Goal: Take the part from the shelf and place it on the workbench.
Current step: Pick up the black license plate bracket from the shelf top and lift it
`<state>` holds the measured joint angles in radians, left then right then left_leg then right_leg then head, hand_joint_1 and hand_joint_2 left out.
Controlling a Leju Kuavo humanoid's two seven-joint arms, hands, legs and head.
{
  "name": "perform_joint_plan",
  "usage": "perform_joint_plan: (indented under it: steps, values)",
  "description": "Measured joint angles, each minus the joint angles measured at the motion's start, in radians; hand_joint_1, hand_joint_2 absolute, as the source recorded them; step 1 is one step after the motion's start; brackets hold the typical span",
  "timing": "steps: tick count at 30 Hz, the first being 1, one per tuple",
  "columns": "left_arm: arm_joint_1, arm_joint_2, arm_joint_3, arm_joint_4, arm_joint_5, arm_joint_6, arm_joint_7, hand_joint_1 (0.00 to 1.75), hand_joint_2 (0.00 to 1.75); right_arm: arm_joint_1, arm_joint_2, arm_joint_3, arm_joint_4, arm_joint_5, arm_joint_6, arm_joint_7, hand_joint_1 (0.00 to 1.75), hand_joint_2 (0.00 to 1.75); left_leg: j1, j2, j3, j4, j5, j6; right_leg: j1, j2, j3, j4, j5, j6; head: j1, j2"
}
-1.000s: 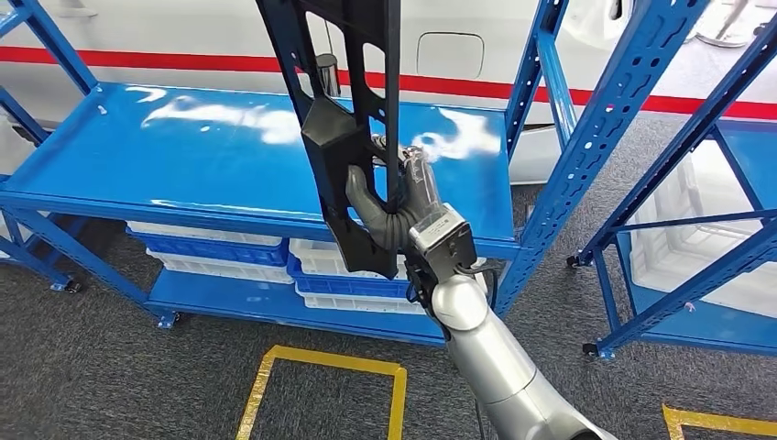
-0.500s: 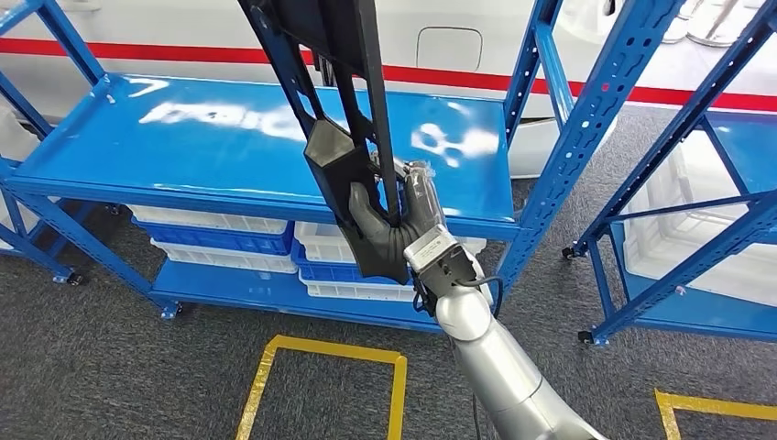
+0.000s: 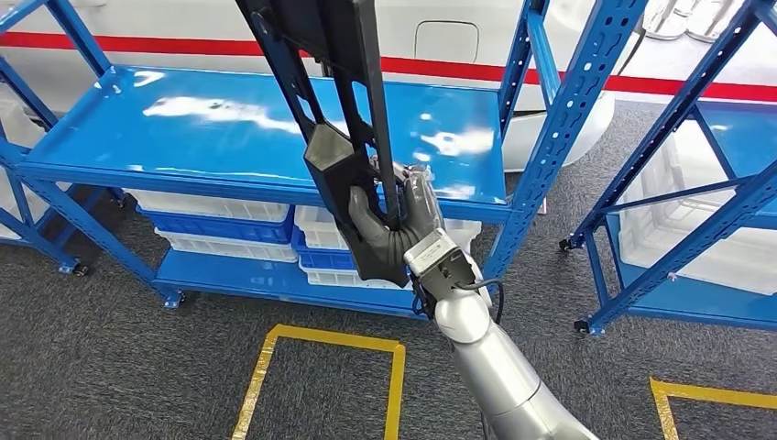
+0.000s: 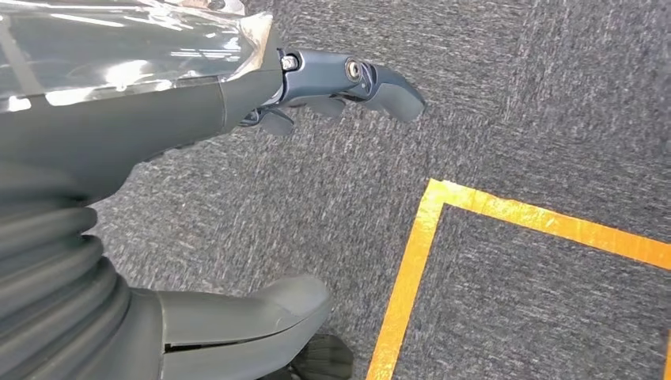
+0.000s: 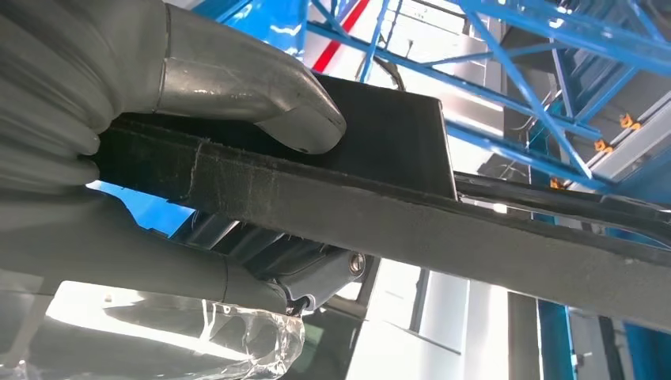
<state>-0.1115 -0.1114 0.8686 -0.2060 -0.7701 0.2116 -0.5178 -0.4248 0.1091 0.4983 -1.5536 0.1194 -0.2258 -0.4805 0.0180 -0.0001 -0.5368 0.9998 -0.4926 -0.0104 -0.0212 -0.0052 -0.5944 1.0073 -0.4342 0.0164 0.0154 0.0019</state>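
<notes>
We face the blue shelf point(image 3: 183, 128), its top deck spanning nine to one o'clock, white crates point(image 3: 215, 209) stacked beneath. At centre we hold the long black part point(image 3: 334, 110) upright, tilted toward eleven o'clock, clear of the shelf. Our right hand point(image 3: 389, 225) is clamped around its lower end, thumb point(image 5: 261, 99) pressed on its face. Our left hand point(image 4: 237, 103) hangs over grey carpet with fingers point(image 4: 372, 75) apart, holding nothing, near yellow tape point(image 4: 411, 261).

Bright, even overhead light throws white glare patches across the glossy blue metal shelf top point(image 3: 211, 119). The wrist views are sharp, with backlit brightness behind the shelving.
</notes>
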Motion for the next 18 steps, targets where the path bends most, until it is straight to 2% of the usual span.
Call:
perform_joint_plan:
  steps: [3,4,6,8,9,10,11,13,14,15,16,18]
  values:
    - [0.004,0.000,0.000,0.000,-0.007,-0.004,-0.012,0.00,1.75,0.005,0.003,0.000,0.000,0.004,0.004,-0.006,1.75,1.75,-0.006,-0.006,-0.007,-0.008,0.014,0.025,0.001,-0.004,-0.006,-0.001,0.006,0.018,0.001,0.000]
    - [0.005,0.000,0.000,0.000,-0.009,-0.005,-0.015,0.00,1.75,0.007,0.003,0.000,0.000,0.006,0.005,-0.007,1.75,1.75,-0.005,-0.008,-0.010,-0.012,0.023,0.035,0.002,-0.004,-0.016,0.016,-0.006,0.018,0.001,0.000]
    - [0.006,0.001,0.000,0.000,-0.011,-0.006,-0.019,0.00,1.75,0.010,0.002,-0.001,0.000,0.008,0.005,-0.009,1.75,1.75,-0.004,-0.011,-0.020,-0.018,0.037,0.050,0.003,-0.002,-0.062,0.113,-0.062,0.008,0.002,0.000]
    - [0.008,0.001,0.000,0.000,-0.012,-0.006,-0.022,0.00,1.75,0.018,0.000,-0.002,0.001,0.011,0.005,-0.012,1.75,1.75,-0.008,-0.020,-0.034,-0.018,0.047,0.055,0.003,0.000,-0.114,0.247,-0.123,0.000,0.002,0.000]
    - [0.009,0.001,0.000,0.000,-0.012,-0.006,-0.023,0.00,1.75,0.024,-0.002,-0.002,0.003,0.013,0.006,-0.015,1.75,1.75,-0.010,-0.026,-0.040,-0.018,0.051,0.055,0.004,0.000,-0.123,0.281,-0.136,0.002,0.002,0.000]
    - [0.011,0.001,0.000,0.000,-0.012,-0.005,-0.023,0.00,1.75,0.029,-0.003,-0.002,0.004,0.015,0.007,-0.019,1.75,1.75,-0.011,-0.032,-0.044,-0.017,0.055,0.054,0.005,0.001,-0.110,0.274,-0.134,0.006,0.002,0.000]
    - [0.012,0.001,0.000,0.000,-0.012,-0.005,-0.023,0.00,1.75,0.033,-0.005,-0.002,0.005,0.016,0.009,-0.023,1.75,1.75,-0.012,-0.041,-0.047,-0.016,0.058,0.052,0.005,0.005,-0.076,0.225,-0.117,0.012,0.002,0.000]
    - [0.014,0.001,0.000,0.000,-0.012,-0.002,-0.023,0.00,1.75,0.037,-0.006,-0.002,0.007,0.016,0.012,-0.030,1.75,1.75,-0.015,-0.056,-0.050,-0.014,0.062,0.047,0.007,0.027,0.015,0.074,-0.076,0.017,0.002,0.000]
    - [0.014,0.001,0.000,0.000,-0.012,-0.001,-0.024,0.00,1.75,0.037,-0.006,-0.002,0.007,0.016,0.013,-0.033,1.75,1.75,-0.017,-0.064,-0.053,-0.012,0.064,0.043,0.008,0.036,0.045,0.020,-0.063,0.015,0.002,0.000]
    - [0.014,0.002,0.000,0.000,-0.012,0.000,-0.024,0.00,1.75,0.037,-0.006,-0.002,0.007,0.016,0.014,-0.035,1.75,1.75,-0.017,-0.069,-0.057,-0.011,0.067,0.038,0.010,0.042,0.060,-0.009,-0.058,0.010,0.001,0.000]
    - [0.016,0.002,0.000,0.000,-0.012,0.000,-0.024,0.00,1.75,0.038,-0.006,-0.001,0.008,0.016,0.015,-0.036,1.75,1.75,-0.018,-0.074,-0.060,-0.011,0.070,0.032,0.012,0.040,0.062,-0.014,-0.057,0.005,0.001,0.000]
    - [0.020,0.004,0.000,0.000,-0.012,0.001,-0.024,0.00,1.75,0.038,-0.005,-0.001,0.008,0.015,0.016,-0.037,1.75,1.75,-0.015,-0.081,-0.067,-0.009,0.073,0.022,0.007,0.025,0.063,-0.017,-0.049,-0.006,0.001,0.000]
